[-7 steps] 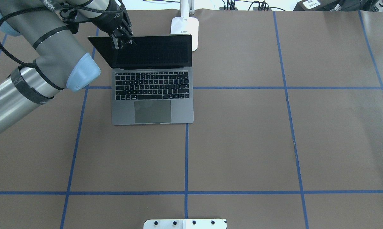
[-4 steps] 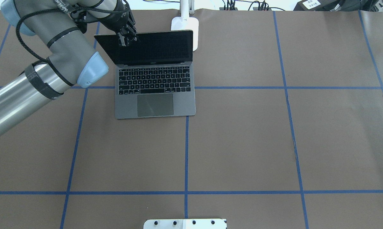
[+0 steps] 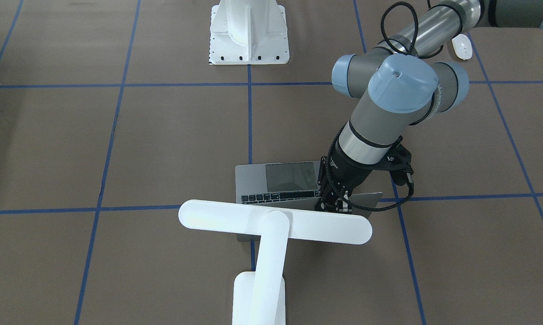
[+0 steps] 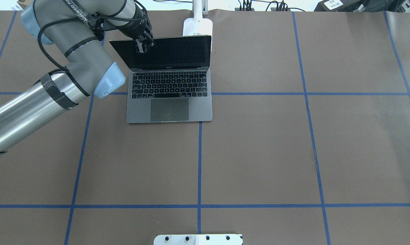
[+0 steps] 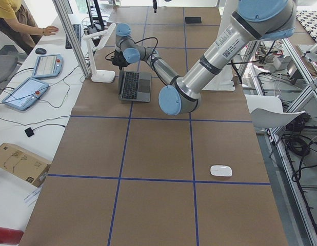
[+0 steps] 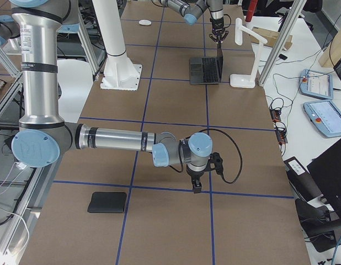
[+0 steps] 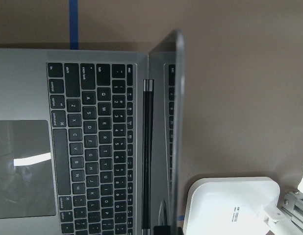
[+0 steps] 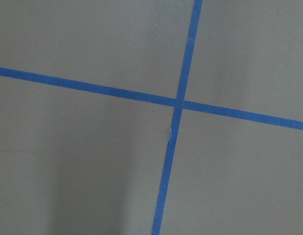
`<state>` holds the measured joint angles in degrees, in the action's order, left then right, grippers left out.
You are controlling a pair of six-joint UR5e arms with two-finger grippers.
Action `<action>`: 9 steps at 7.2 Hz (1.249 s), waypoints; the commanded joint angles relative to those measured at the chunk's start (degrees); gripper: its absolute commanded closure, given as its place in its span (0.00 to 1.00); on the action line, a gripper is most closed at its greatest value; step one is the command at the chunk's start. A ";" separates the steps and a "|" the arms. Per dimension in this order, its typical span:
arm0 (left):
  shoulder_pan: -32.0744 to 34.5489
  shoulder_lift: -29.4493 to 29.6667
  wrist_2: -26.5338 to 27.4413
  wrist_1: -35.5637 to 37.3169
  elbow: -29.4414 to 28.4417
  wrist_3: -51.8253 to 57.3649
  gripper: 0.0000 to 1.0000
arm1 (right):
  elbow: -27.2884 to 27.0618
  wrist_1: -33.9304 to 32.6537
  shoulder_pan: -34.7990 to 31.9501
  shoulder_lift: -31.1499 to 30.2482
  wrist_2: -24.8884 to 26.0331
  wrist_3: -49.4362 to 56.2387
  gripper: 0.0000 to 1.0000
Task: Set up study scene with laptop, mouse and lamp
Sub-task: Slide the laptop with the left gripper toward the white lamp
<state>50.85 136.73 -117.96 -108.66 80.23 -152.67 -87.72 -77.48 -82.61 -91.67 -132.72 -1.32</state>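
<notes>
Grey laptop (image 4: 169, 102) lid pinched by left fingers (image 4: 139, 47), white lamp (image 4: 197, 26) just behind; right fingers (image 6: 196, 186) unclear

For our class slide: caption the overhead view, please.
Left tool grips the open laptop by its screen edge; lamp base just behind.

Brown desk, blue grid, bright even light

Here's the brown-covered desk (image 4: 259, 153), squared off in blue tape (image 4: 199, 163). From the left end, a white worktop (image 5: 7, 136) runs down the 9 o'clock side with two tablet-like screens (image 5: 24, 93) on it, a cardboard box (image 5: 20, 163) at 8 o'clock and a person (image 5: 12, 18) leaning in at 11 o'clock.
</notes>
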 commanded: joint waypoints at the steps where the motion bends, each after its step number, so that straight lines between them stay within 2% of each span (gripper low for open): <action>1: -0.14 -0.58 0.10 -0.84 0.01 0.27 0.49 | 0.00 0.05 0.08 0.00 0.00 0.00 0.00; 2: -0.40 -0.84 0.18 -1.03 -0.16 0.45 0.01 | 0.00 -0.04 0.17 0.00 0.00 0.00 0.00; 6: -0.31 -0.76 0.36 -1.20 2.37 0.62 0.00 | 0.18 0.05 0.52 0.09 0.09 0.00 0.00; 8: 0.04 -2.59 -0.08 -1.29 7.02 0.89 0.00 | 0.53 0.05 0.52 0.18 0.09 0.00 0.00; 9: 0.12 -6.87 -0.17 -1.03 13.13 6.98 0.00 | 0.53 0.05 0.52 0.18 0.09 0.00 0.00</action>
<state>50.85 133.67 -117.93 -109.86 87.57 -150.35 -87.27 -77.43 -82.10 -91.51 -132.63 -1.32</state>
